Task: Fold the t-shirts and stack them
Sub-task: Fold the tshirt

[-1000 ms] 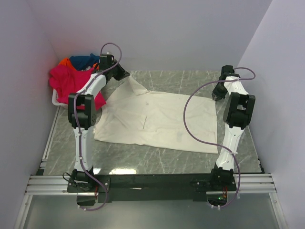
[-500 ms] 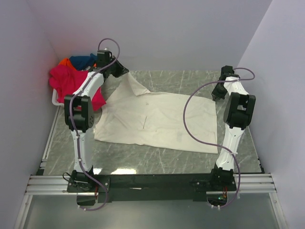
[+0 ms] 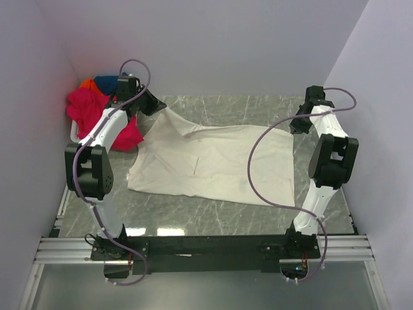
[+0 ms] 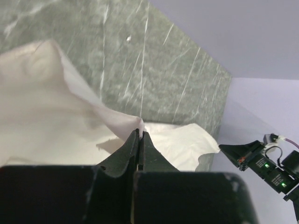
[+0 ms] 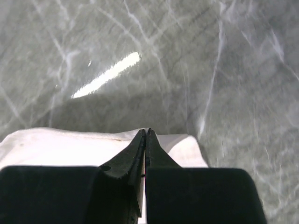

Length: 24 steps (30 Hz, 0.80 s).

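A white plastic basket (image 3: 73,137) sits at the upper left of the overhead view against the lilac wall. A magenta pink t-shirt (image 3: 87,108) spills over its rim, with a dark blue t-shirt (image 3: 108,82) and a sliver of an orange t-shirt (image 3: 86,84) behind it. The left arm (image 3: 110,126) reaches up across the front of the basket and covers part of the pink cloth. The right arm's purple cable (image 3: 253,165) loops over the right part of the cream t-shirt (image 3: 206,161).

That shirt lies spread on the grey marbled table (image 3: 213,210) in the middle of the frame, mostly flat with soft wrinkles. Its upper left corner is drawn up into a peak. There the left gripper (image 3: 161,108) has its fingers pressed together on a fold of the cloth, which the left wrist view shows emerging right at the tips. At the upper right corner the right gripper (image 3: 295,129) is closed too. In its wrist view the tips meet on the shirt's hemmed edge, with bare table beyond.

Most of the basket is buried under clothing. The cream shirt's neck and sleeves are hard to pick out. Both wrist views lose their lower third to the black gripper bodies.
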{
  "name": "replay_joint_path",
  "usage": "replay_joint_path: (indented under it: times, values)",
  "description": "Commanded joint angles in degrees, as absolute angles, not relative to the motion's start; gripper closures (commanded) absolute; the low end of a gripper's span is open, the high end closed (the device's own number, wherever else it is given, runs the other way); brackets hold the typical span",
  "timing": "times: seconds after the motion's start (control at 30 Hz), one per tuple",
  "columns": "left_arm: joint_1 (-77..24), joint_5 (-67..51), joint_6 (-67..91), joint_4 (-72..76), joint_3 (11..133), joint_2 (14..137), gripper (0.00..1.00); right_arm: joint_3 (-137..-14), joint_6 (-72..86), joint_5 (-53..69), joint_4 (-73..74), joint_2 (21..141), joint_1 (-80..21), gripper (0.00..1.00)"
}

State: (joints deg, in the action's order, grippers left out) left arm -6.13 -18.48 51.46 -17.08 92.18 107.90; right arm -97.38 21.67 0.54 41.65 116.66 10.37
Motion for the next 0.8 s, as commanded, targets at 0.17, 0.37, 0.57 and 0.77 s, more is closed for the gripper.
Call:
replay_joint_path:
  times: [0.17, 0.37, 0.57, 0.77]
  values:
    - [-4.66, -18.72, 54.84, -14.06, 77.18, 92.22, 1.0, -83.26, 22.59, 1.41, 37.62, 103.03, 9.93, 1.0]
    - [-3.52, -19.78, 57.56, -13.18, 68.74, 84.39, 1.0, -75.6, 22.59, 1.32, 35.95, 96.78, 9.67, 1.0]
    - [-3.25, -19.25, 58.09, -14.41, 62.59, 77.79, 1.0, -68.66, 22.41, 0.62, 35.33, 90.89, 9.4, 1.0]
    - [-3.08, -18.2, 58.01, -15.55, 58.1, 73.05, 1.0, -62.94, 22.85, 0.09, 34.45, 86.58, 8.88, 1.0]
